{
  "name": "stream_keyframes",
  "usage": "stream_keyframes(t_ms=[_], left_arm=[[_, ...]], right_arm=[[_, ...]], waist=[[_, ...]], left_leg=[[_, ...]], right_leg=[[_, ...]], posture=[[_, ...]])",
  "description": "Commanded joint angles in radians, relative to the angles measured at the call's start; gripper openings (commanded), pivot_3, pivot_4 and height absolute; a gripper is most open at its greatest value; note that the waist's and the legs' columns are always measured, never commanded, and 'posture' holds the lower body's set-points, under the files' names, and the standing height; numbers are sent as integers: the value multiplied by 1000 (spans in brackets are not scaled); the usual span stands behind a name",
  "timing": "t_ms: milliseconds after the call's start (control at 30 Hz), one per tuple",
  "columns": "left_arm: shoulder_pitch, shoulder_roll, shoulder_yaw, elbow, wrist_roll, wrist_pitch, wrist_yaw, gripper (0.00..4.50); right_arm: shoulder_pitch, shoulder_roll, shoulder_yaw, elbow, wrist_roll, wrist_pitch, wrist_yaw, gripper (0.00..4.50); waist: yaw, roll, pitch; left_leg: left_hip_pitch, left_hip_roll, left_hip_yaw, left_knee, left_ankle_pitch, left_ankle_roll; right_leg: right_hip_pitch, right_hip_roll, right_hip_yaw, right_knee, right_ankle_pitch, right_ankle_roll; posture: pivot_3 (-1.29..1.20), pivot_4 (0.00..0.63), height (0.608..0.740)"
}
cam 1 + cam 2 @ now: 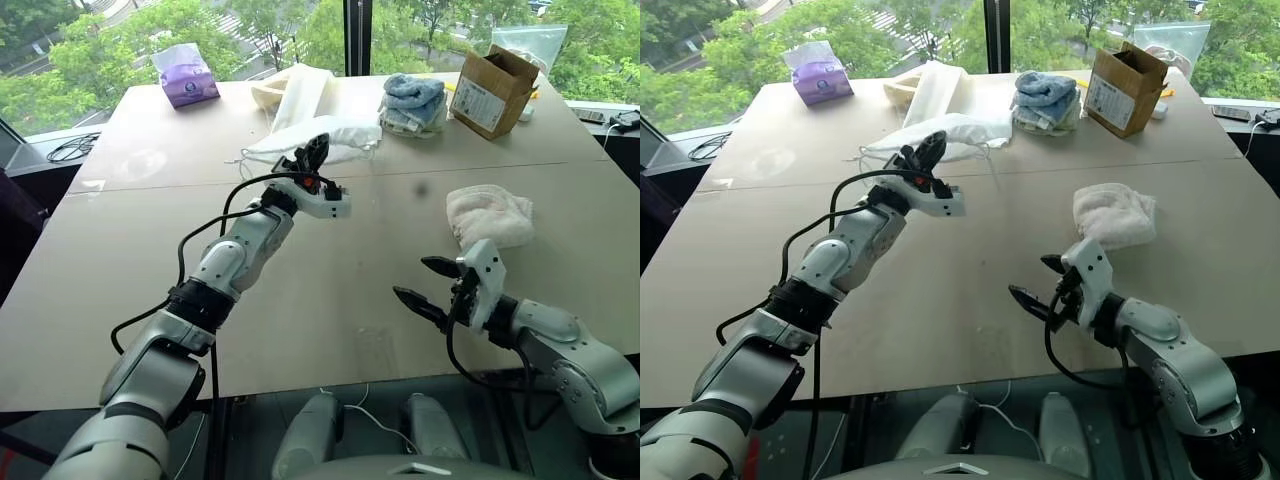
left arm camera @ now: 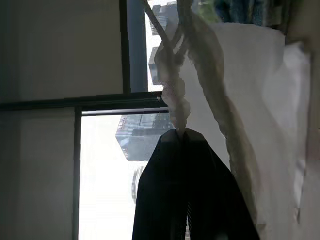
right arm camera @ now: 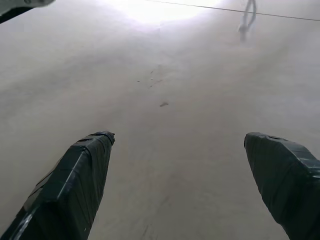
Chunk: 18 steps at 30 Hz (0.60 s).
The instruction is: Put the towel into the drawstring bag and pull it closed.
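The drawstring bag [image 1: 335, 135] hangs as a thin white pouch over the far middle of the table, its cord loops trailing off to its left. My left gripper [image 1: 315, 150] is raised at the bag's near edge. In the left wrist view the gripper [image 2: 181, 132] is shut on the bag's knotted white cord [image 2: 172, 95], with bag fabric [image 2: 250, 100] hanging beside it. The towel [image 1: 490, 215], cream-white and crumpled, rests on the table to the right. Just short of the towel, my right gripper [image 1: 415, 280] hovers low over bare tabletop, open and empty.
A purple tissue pack [image 1: 186, 77] sits at the far left. At the far right stands a cardboard box [image 1: 492, 90], with a stack of blue and pale towels [image 1: 413, 103] beside it. A flat cream cloth [image 1: 295, 90] lies behind the bag.
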Motion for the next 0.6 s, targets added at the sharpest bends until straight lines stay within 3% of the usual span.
stream_keyframes(t_ms=[33, 167, 300, 433, 600], left_arm=[[-101, 38, 68, -98, 37, -48, 140, 26], [-93, -10, 44, 36, -49, -50, -32, 26], [-88, 5, 96, -110, 23, -24, 107, 26], [-59, 8, 27, -18, 51, -61, 62, 26], [-16, 0, 38, -6, 48, -66, 117, 26]], right_arm=[[-7, 0, -6, -14, 0, -25, 15, 4500], [-6, 12, -16, -17, -4, -26, -3, 4500], [11, 15, -9, -26, -15, -30, -9, 4500], [11, 31, -5, -27, -17, -29, -19, 4500], [9, 31, -11, -15, -29, -36, -10, 4500]], waist=[[1, -6, 6], [3, -5, 3], [-4, -3, 3], [1, -3, 3], [-2, -3, 3]], left_leg=[[-1, 0, 0, 0, 0, 0], [-17, -1, -1, 7, 0, -1], [-15, -3, 1, 5, 0, 0], [-16, -1, -1, 5, 0, -1], [-15, -2, 0, 6, 0, 0]], right_leg=[[-1, 0, 0, 1, 0, 0], [-16, -1, -1, 6, 0, 0], [-16, -3, 1, 5, 0, 0], [-16, -1, -2, 6, 0, 0], [-16, -2, 0, 6, 0, 0]], posture=[[0, 150, 740], [0, 150, 740], [0, 150, 740], [0, 150, 740], [0, 150, 740]])
